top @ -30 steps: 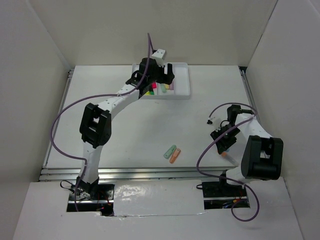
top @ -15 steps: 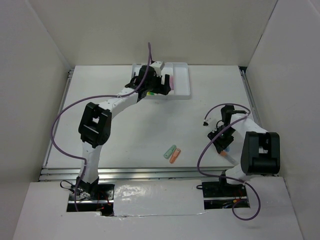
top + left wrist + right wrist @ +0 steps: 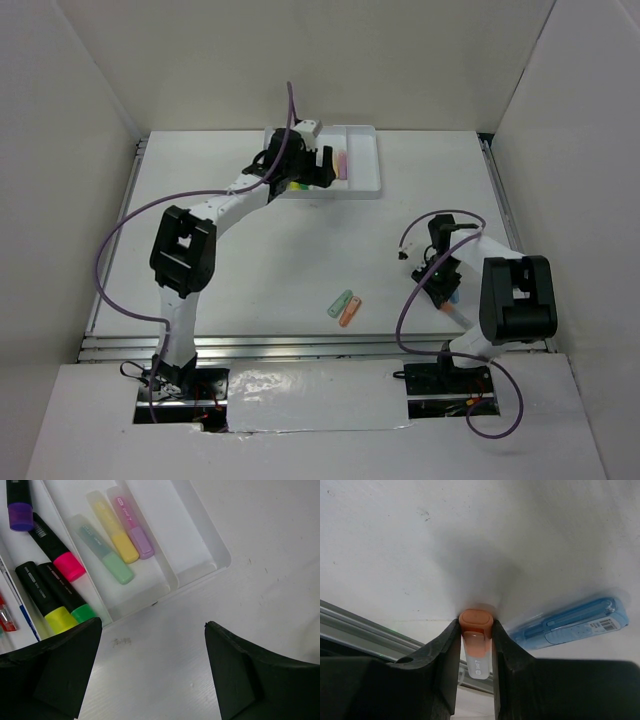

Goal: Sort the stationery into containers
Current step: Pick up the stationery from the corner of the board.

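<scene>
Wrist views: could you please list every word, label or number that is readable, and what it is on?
No text is readable.
Pink-and-purple pastel marker in the white divided plastic tray: dark print, too blurred.
Black highlighter with pink cap: white print, too small.
Pale blue translucent marker: barcode label, illegible.
Orange-capped marker in the right gripper: grey mark, blurred.

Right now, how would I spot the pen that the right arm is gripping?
Find the right gripper low over the table, near its right edge. It pinches the orange marker. The blue marker beside it lies untouched.
</scene>
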Motion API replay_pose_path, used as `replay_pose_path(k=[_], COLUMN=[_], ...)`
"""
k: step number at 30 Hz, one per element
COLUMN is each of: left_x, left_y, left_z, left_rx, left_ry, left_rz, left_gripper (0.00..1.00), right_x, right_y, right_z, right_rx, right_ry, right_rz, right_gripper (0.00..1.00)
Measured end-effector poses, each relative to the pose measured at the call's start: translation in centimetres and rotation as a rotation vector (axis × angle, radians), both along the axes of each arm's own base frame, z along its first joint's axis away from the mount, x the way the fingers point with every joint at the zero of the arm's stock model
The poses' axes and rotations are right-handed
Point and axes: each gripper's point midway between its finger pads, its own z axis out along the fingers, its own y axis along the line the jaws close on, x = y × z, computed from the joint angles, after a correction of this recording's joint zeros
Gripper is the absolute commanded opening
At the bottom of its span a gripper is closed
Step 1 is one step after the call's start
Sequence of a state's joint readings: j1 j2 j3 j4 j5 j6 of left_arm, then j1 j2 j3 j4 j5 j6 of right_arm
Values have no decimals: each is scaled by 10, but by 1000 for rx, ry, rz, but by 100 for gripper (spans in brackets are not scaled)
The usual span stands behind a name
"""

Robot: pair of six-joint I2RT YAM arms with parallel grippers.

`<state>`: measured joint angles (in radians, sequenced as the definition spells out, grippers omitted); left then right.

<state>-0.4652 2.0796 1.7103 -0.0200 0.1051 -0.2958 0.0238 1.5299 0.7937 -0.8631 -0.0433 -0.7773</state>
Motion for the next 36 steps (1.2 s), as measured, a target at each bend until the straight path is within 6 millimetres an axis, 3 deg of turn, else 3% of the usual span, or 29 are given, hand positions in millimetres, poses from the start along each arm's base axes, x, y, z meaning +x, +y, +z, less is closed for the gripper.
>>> replay_pose_path(k=[4,8,11,16,22,25,29,36], left_x=[-3,-8,-16,-39,-71,-90,-116,-173], left_y=[4,8,12,25,44,44,28,-32], left_z=[-1,1,7,26,49,57,59,40], left_rx=[-3,-17,-37,-107,-189,-205,-198,-79], left_ry=[10,26,46,87,119,124,147,255], left_rz=[5,15,18,16,-16,-60,-157,-425], left_gripper=[96,97,96,94,92,92,90,89], right_x=[0,11,24,58,60,57,47,34], right_y=[3,13,20,42,78,98,124,172], right_z=[2,17,41,108,153,156,141,120], right_rx=[5,23,26,28,24,9,-43,-150], right_ry=[5,-13,-70,-320,-544,-629,-708,-817], right_rz=[1,32,67,183,426,573,802,1149], right_gripper=[9,3,0,0,0,0,0,0])
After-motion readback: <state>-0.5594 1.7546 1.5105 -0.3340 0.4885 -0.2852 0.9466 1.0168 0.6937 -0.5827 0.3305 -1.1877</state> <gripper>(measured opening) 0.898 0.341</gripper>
